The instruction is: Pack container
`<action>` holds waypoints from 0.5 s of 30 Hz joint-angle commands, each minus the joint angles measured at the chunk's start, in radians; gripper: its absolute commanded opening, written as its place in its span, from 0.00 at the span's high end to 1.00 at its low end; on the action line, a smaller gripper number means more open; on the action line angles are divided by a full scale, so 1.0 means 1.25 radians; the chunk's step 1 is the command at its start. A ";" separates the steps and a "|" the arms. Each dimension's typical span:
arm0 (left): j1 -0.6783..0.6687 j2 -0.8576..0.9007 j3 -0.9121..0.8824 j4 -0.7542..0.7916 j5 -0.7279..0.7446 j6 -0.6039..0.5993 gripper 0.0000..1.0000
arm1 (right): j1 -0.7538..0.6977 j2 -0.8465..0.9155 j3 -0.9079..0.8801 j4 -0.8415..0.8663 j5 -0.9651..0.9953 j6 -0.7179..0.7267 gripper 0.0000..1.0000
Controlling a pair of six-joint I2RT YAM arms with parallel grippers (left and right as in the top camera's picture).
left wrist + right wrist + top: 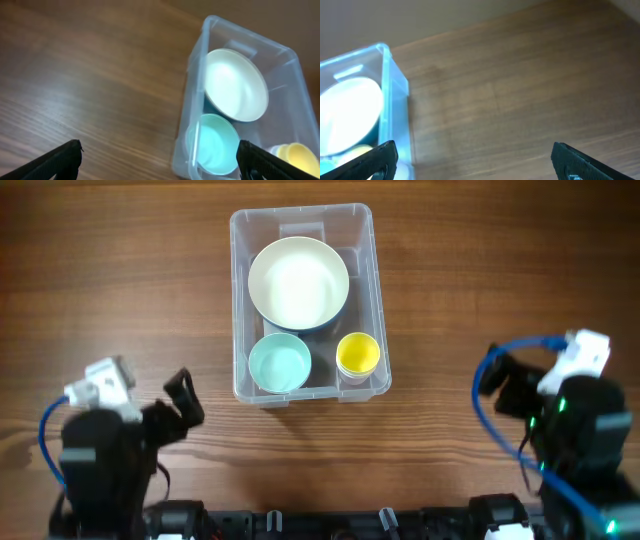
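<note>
The clear plastic container (pixel 372 300) stands at the middle back of the wooden table. Inside it are a large cream bowl (pixel 298 282), a light blue bowl (pixel 279 363) and a yellow cup (pixel 357 354). The left wrist view shows the container (pixel 192 90) with the cream bowl (pixel 232 85), the blue bowl (pixel 216 142) and the yellow cup (pixel 299 157). My left gripper (pixel 160 162) is open and empty, near the table's front left (pixel 183 408). My right gripper (pixel 472 160) is open and empty at the front right (pixel 497 380). The right wrist view shows the container's corner (pixel 387 85).
Bare wooden table (pixel 120 300) lies on both sides of the container. A blue cable (pixel 487 415) loops by the right arm, and another blue cable (pixel 48 442) by the left arm.
</note>
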 commanded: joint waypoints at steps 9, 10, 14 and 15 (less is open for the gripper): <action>-0.004 -0.138 -0.052 0.001 0.030 0.005 0.00 | 0.001 -0.130 -0.072 0.002 0.011 0.041 0.00; -0.004 -0.138 -0.052 0.001 0.030 0.005 0.00 | 0.001 -0.130 -0.072 0.002 0.011 0.041 0.00; -0.004 -0.138 -0.052 0.001 0.030 0.005 0.00 | 0.001 -0.130 -0.072 0.002 0.011 0.040 0.00; -0.004 -0.138 -0.052 0.001 0.030 0.005 0.00 | 0.001 -0.130 -0.072 0.002 0.011 0.040 0.00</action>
